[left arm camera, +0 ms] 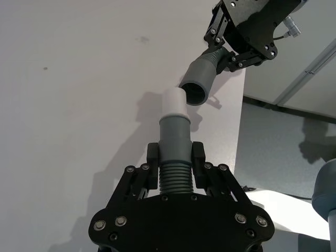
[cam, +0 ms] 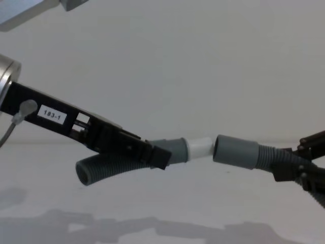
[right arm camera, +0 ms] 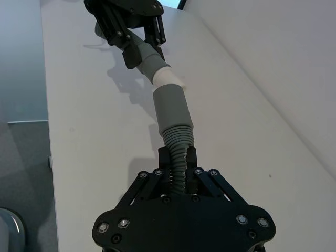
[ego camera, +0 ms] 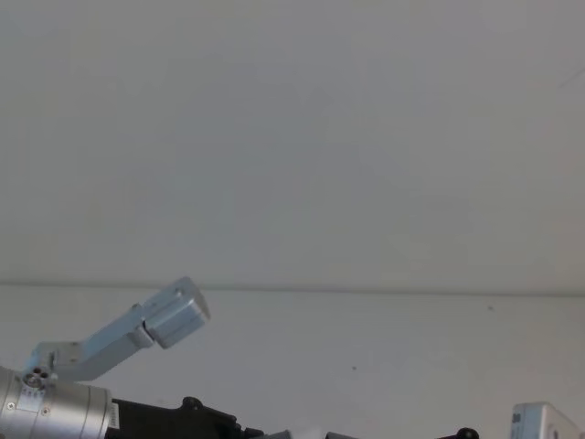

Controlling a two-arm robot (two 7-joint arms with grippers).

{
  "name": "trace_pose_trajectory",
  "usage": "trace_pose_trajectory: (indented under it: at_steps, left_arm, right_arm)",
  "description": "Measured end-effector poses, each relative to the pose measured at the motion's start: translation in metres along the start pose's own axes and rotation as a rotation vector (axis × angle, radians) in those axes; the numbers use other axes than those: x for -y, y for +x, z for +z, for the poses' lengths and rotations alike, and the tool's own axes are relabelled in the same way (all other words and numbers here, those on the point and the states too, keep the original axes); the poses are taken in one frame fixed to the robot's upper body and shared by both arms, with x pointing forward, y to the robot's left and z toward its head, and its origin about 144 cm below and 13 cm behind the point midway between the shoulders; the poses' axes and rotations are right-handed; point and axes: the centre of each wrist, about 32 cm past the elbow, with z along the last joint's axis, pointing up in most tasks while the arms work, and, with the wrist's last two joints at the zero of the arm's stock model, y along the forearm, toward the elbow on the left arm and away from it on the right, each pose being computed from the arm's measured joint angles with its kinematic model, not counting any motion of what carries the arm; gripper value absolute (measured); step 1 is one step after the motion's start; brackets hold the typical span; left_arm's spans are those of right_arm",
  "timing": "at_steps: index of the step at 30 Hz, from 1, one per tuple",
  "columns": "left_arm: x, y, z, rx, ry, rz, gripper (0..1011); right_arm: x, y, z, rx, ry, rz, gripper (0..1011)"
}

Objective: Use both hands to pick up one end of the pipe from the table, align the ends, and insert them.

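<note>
Ribbed dark grey hose pieces hang above the white table (right arm camera: 79,131), one per arm. Left gripper (left arm camera: 175,157) clamps the piece with the narrow white tip (cam: 199,148); right gripper (right arm camera: 177,160) clamps the piece with the smooth, wider open cuff (cam: 234,150). Alignment looks nearly done: the tip sits just at the cuff's mouth, slightly angled. Next, square the axes and push together.

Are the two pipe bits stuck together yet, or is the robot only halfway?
About halfway. Done: both pieces are off the table, the left gripper shut on the hose piece with the white tip, the right gripper shut on the other hose piece. In hand: lining them up; the white tip sits just at the open cuff's mouth. Left: pushing the tip inside.
</note>
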Motion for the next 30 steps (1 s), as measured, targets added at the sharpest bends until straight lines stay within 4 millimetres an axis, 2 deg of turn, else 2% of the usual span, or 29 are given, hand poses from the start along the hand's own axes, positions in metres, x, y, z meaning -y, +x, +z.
trace_pose_trajectory:
  at_steps: [30]
  left_arm:
    - [-0.008, 0.008, -0.005, -0.019, 0.028, -0.001, 339]
  right_arm:
    - [-0.013, 0.008, -0.003, -0.011, -0.033, 0.027, 136]
